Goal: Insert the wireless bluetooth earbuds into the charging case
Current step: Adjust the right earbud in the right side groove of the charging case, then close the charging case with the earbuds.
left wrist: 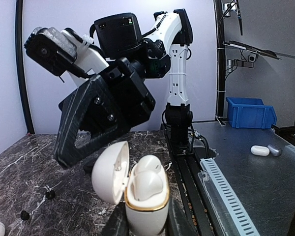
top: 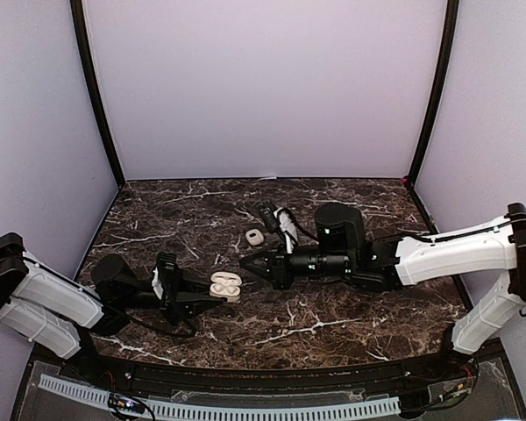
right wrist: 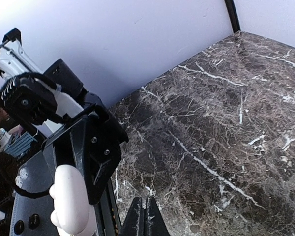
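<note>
Dark marble worktop (top: 333, 316) — my left tool (top: 209, 296) clamps the white gold-rimmed charging case (left wrist: 146, 206), lid open, a white earbud (left wrist: 148, 178) seated inside; my right tool (top: 245, 265) is closed, empty — just beside it.

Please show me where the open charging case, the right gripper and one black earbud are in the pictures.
open charging case (left wrist: 145, 221), left wrist view, on its lower shell.
right gripper (right wrist: 147, 209), right wrist view, between its shut fingertips.
black earbud (left wrist: 50, 194), left wrist view, on its round body, lying on the table.
</note>
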Tool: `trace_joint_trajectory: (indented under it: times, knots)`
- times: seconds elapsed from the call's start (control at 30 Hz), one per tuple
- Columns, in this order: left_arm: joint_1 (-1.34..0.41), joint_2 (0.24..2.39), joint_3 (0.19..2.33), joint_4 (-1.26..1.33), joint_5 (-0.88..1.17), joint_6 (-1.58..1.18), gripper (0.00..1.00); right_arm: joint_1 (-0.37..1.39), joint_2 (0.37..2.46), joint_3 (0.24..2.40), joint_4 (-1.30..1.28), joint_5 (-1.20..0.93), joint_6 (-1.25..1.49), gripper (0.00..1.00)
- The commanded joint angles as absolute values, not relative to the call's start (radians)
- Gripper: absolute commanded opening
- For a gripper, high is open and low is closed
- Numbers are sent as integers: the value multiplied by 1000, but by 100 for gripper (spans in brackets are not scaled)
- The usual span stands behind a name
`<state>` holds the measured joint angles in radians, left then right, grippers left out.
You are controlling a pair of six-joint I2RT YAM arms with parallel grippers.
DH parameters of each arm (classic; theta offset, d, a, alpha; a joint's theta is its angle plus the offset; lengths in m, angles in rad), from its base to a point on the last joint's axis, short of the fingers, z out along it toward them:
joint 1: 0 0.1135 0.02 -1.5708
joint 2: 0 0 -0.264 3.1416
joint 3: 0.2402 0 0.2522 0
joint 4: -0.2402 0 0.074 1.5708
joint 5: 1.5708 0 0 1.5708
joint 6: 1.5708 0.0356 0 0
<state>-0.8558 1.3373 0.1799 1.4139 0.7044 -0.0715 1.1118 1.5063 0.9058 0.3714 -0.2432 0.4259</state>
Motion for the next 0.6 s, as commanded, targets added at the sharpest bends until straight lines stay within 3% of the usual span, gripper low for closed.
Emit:
trace_joint_trajectory:
  times: [0.0, 0.2, 0.3, 0.5, 0.57]
  knots:
    - [-861, 1351, 201, 1439, 721, -100, 0, 1110, 1548, 924, 464, -425, 381, 0]
    - [-860, 1408, 203, 1429, 636, -153, 0, 1114, 1538, 915, 636, -704, 410, 0]
    - [-848, 1432, 206, 1422, 596, -195, 0, 1105, 1490, 848, 741, -712, 441, 0]
    - [-759, 1459, 188, 1391, 471, -398, 0, 1047, 1352, 736, 538, -232, 430, 1]
    - [-678, 1465, 216, 1274, 488, -501, 0, 1035, 1309, 717, 423, -56, 418, 8]
